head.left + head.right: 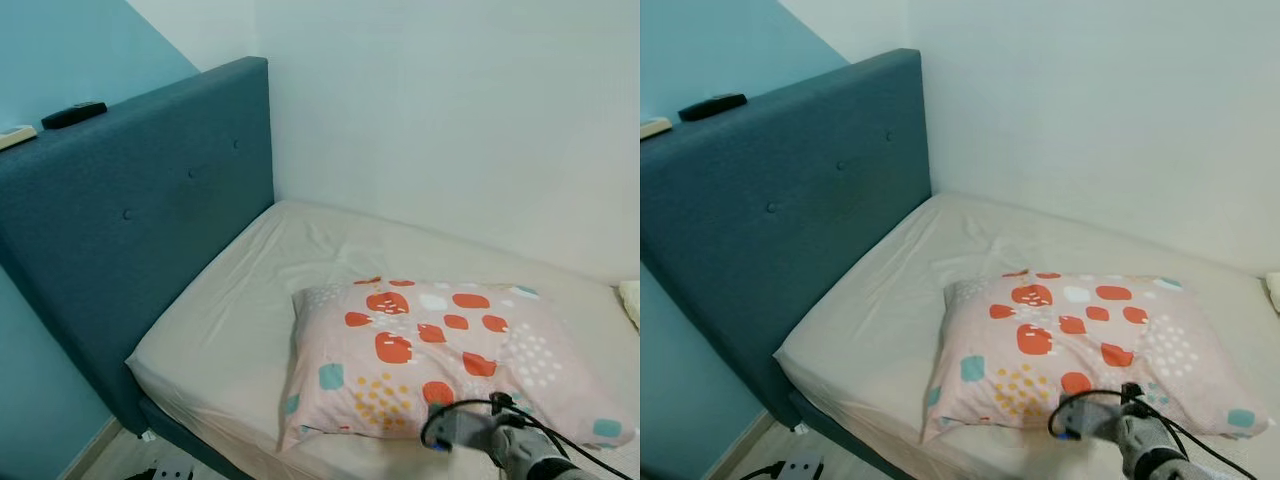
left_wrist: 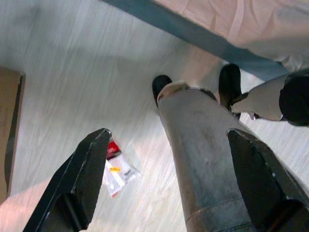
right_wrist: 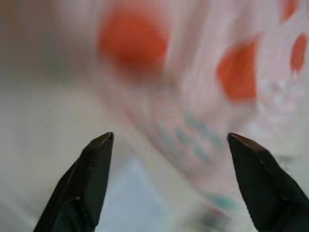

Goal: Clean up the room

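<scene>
A pink pillow [image 1: 440,355] with orange, teal and yellow blotches lies flat on the bed [image 1: 230,320], toward the foot-side edge nearest the robot and well apart from the blue headboard [image 1: 140,210]. The sheet around it is pale and lightly creased. Two remotes sit on top of the headboard, a black one [image 1: 73,114] and, just beside it at the far left, a light one [image 1: 15,136]. At the right edge of the bed the corner of another pale cushion [image 1: 630,300] peeks in.

The right arm [image 1: 520,450] reaches in low over the pillow's near edge, cable looped around its wrist. From its wrist camera the right tool [image 3: 169,145] hangs spread wide, released, just above the patterned cover, which is blurred; nothing sits between the fingers [image 3: 91,179].

The left tool [image 2: 169,145] hangs down beside the robot's own leg [image 2: 203,159], also released and wide apart, pointing at the pale wooden floor [image 2: 72,72]. A small clear packet [image 2: 118,171] with a red bit lies on the floor there, and a brown box [image 2: 9,130] stands near it. The bed's blue base [image 2: 193,34] runs along behind the robot's black feet [image 2: 229,82].
</scene>
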Controlling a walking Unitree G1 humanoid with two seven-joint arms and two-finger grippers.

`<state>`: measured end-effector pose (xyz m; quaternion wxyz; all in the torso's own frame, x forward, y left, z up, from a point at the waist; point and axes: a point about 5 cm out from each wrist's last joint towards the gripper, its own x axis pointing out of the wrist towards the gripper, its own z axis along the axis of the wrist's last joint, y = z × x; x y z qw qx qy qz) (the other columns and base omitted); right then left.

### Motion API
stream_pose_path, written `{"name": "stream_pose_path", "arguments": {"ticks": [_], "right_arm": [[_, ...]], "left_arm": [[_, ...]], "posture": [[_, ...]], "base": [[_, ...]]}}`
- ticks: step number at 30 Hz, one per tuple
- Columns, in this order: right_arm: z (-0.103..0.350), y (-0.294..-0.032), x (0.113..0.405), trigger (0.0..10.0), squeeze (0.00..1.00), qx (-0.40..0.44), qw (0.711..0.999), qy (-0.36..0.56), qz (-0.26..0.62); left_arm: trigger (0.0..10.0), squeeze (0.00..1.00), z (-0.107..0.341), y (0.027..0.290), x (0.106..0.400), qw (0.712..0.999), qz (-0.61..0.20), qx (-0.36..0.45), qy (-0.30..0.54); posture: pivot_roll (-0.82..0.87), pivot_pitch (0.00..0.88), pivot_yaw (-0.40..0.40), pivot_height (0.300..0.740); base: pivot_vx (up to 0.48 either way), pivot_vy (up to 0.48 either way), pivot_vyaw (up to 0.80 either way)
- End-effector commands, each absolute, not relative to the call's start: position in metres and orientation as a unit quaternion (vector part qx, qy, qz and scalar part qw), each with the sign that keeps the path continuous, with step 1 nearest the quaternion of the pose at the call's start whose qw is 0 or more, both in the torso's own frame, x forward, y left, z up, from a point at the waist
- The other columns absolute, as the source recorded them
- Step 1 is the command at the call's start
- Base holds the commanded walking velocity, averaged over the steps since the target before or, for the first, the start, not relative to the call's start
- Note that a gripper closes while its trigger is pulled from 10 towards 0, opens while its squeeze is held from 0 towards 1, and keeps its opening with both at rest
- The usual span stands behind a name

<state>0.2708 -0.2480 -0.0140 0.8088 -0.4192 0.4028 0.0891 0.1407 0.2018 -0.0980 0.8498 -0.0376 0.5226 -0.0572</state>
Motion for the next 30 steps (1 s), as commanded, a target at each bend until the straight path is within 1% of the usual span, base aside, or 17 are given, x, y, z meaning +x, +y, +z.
{"name": "stream_pose_path", "arguments": {"ticks": [1, 3, 5, 6, 7, 8, 9, 10, 11, 13, 15, 16, 18, 21, 24, 26, 30], "right_arm": [[-0.002, -0.233, 0.288, 10.0, 0.00, -0.304, 0.879, 0.362, 0.061], [0.009, -0.222, 0.301, 10.0, 0.00, -0.146, 0.933, 0.329, 0.022], [0.014, -0.216, 0.306, 10.0, 0.00, -0.042, 0.951, 0.308, -0.003], [0.014, -0.216, 0.306, 10.0, 0.00, -0.042, 0.951, 0.308, -0.003], [0.014, -0.214, 0.307, 10.0, 0.00, -0.007, 0.954, 0.299, -0.012], [0.013, -0.210, 0.307, 10.0, 0.00, 0.019, 0.956, 0.294, -0.018], [0.013, -0.210, 0.307, 10.0, 0.00, 0.019, 0.956, 0.294, -0.018], [0.013, -0.206, 0.307, 10.0, 0.00, 0.037, 0.957, 0.288, -0.020], [0.013, -0.206, 0.307, 10.0, 0.00, 0.037, 0.957, 0.288, -0.020], [0.012, -0.200, 0.306, 10.0, 0.00, 0.056, 0.959, 0.278, -0.021], [0.012, -0.200, 0.306, 10.0, 0.00, 0.056, 0.959, 0.278, -0.021], [0.011, -0.197, 0.305, 10.0, 0.00, 0.081, 0.958, 0.274, -0.022], [0.011, -0.197, 0.305, 10.0, 0.00, 0.081, 0.958, 0.274, -0.022], [0.009, -0.200, 0.302, 10.0, 0.00, 0.097, 0.957, 0.269, -0.039], [0.007, -0.202, 0.300, 10.0, 0.00, 0.097, 0.956, 0.272, -0.048], [0.004, -0.208, 0.297, 10.0, 0.00, 0.099, 0.953, 0.279, -0.068], [0.003, -0.212, 0.294, 10.0, 0.00, 0.099, 0.950, 0.284, -0.083]], "left_arm": [[10.0, 1.00, -0.094, 0.207, 0.148, 0.860, -0.046, -0.033, 0.508], [10.0, 1.00, -0.088, 0.213, 0.163, 0.877, -0.011, -0.048, 0.479], [10.0, 1.00, -0.078, 0.222, 0.180, 0.894, 0.032, -0.073, 0.441], [10.0, 1.00, -0.078, 0.222, 0.180, 0.894, 0.032, -0.073, 0.441], [10.0, 1.00, -0.069, 0.229, 0.194, 0.905, 0.060, -0.094, 0.410], [10.0, 0.08, -0.059, 0.236, 0.209, 0.915, 0.082, -0.113, 0.379], [10.0, 0.08, -0.059, 0.236, 0.209, 0.915, 0.082, -0.113, 0.379], [10.0, 0.00, -0.048, 0.242, 0.223, 0.924, 0.096, -0.133, 0.346], [10.0, 0.00, -0.048, 0.242, 0.223, 0.924, 0.096, -0.133, 0.346], [10.0, 0.00, -0.025, 0.248, 0.251, 0.938, 0.097, -0.170, 0.285], [10.0, 0.00, -0.025, 0.248, 0.251, 0.938, 0.097, -0.170, 0.285], [10.0, 0.00, -0.011, 0.248, 0.267, 0.946, 0.081, -0.190, 0.250], [10.0, 0.00, -0.011, 0.248, 0.267, 0.946, 0.081, -0.190, 0.250], [10.0, 0.00, 0.018, 0.225, 0.302, 0.955, 0.002, -0.233, 0.181], [10.0, 0.00, 0.021, 0.216, 0.307, 0.958, -0.021, -0.221, 0.180], [10.0, 0.00, 0.022, 0.201, 0.312, 0.961, -0.040, -0.200, 0.184], [10.0, 0.00, 0.023, 0.193, 0.314, 0.962, -0.045, -0.194, 0.186]], "posture": [[-0.04, 0.016, -0.022, 0.740], [-0.04, 0.009, -0.021, 0.740], [-0.04, 0.009, -0.021, 0.740], [-0.04, 0.009, -0.021, 0.740], [-0.04, 0.009, -0.021, 0.740], [-0.02, 0.013, -0.021, 0.740], [-0.02, 0.013, -0.021, 0.740], [-0.02, 0.013, -0.021, 0.740], [-0.02, 0.013, -0.021, 0.740], [-0.02, 0.016, -0.017, 0.740], [-0.02, 0.016, -0.017, 0.740], [-0.03, 0.016, -0.013, 0.740], [-0.03, 0.016, -0.013, 0.740], [-0.03, 0.017, -0.001, 0.740], [-0.03, 0.017, 0.002, 0.740], [-0.04, 0.019, 0.010, 0.740], [-0.04, 0.016, 0.010, 0.740]], "base": [[0.000, 0.000, 0.00], [0.000, 0.000, 0.00], [0.000, 0.000, 0.00], [0.000, 0.000, 0.00], [0.000, 0.000, 0.00], [0.000, 0.000, 0.00], [0.000, 0.000, 0.00], [0.000, 0.000, 0.00], [0.000, 0.000, 0.00], [0.000, 0.000, 0.00], [0.000, 0.000, 0.00], [0.000, 0.000, -0.70], [0.000, 0.000, -0.70], [0.000, 0.000, -0.70], [0.000, 0.000, -0.70], [0.000, 0.000, -0.70], [0.000, 0.000, -0.70]]}}
